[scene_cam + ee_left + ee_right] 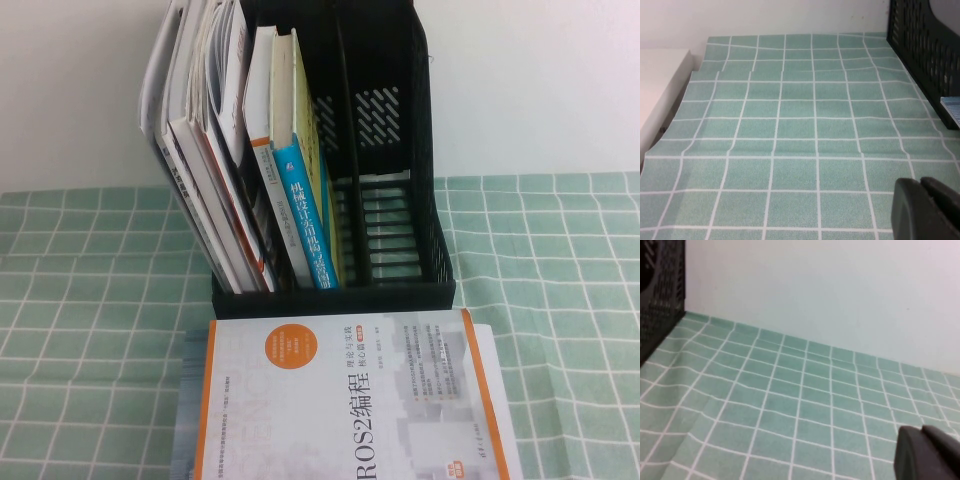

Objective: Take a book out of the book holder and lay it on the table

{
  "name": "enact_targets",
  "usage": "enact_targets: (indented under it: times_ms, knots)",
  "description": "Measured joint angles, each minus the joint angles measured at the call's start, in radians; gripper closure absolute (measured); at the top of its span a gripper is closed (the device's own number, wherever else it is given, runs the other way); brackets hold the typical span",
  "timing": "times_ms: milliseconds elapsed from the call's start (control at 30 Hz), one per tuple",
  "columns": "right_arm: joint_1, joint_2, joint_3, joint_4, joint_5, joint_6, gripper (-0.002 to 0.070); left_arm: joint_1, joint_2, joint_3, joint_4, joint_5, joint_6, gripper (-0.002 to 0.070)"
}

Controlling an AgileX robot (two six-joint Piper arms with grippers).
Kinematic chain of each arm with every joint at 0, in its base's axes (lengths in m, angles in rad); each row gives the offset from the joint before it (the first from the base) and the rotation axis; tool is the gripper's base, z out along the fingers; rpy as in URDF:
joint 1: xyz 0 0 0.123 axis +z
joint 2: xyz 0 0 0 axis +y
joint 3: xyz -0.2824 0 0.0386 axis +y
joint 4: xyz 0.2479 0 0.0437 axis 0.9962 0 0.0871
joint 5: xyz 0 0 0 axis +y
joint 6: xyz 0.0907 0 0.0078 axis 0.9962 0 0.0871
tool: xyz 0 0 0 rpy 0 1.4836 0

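The book, white with orange edge stripes and a grey "ROS2" title, lies flat on the table just in front of the book holder. The holder is a tall black slotted rack, and its right-hand compartments stand empty. Neither arm shows in the high view. In the left wrist view my left gripper hovers over bare cloth, shut on nothing, with the holder's wall off to one side. My right gripper is likewise shut and empty above the cloth, with a corner of the holder in its view.
Several books lean in the holder's left compartments, among them a blue-spined one. A pale blue corner lies on the cloth beside the holder. A white ledge borders the cloth, and a white wall rises behind.
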Motion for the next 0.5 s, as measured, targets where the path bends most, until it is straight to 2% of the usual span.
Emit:
enact_targets:
  times_ms: [267, 500]
  knots:
    - [-0.077, -0.048, 0.001, 0.004, 0.211, 0.038, 0.0678, 0.000, 0.000, 0.000, 0.000, 0.002, -0.003, 0.0678]
    - [-0.082, -0.048, 0.001, -0.044, 0.227, 0.044, 0.0678, 0.000, 0.000, 0.000, 0.000, 0.002, -0.003, 0.0678]
